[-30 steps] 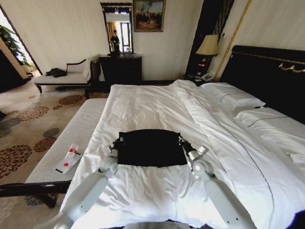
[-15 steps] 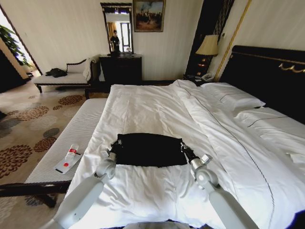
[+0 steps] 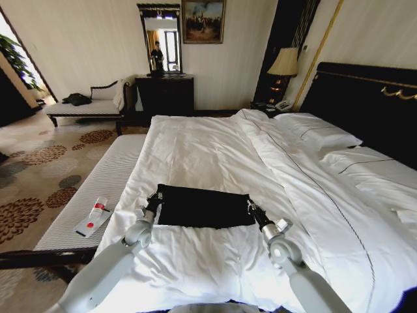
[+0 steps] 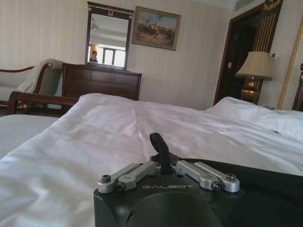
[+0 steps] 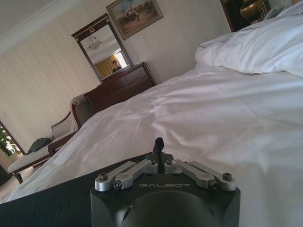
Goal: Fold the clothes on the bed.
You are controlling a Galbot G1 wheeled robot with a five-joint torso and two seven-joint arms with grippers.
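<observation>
bed (image 3: 215, 140) — white duvet (image 3: 195, 261) | black T-shirt (image 3: 202, 207) held stretched over it by both grippers

Two smooth, pale grey tubular forearms are seen in the head view, each ending in a silver metal wrist joint and a slim black gripper: the left gripper (image 3: 155, 199) and the right gripper (image 3: 249, 205). In both wrist views, a matte black housing is marked "GALBOT" in pale letters, topped by silver linkage bars fastened with dark screws, with narrow black fingers (image 4: 161, 147) rising centrally.
</observation>
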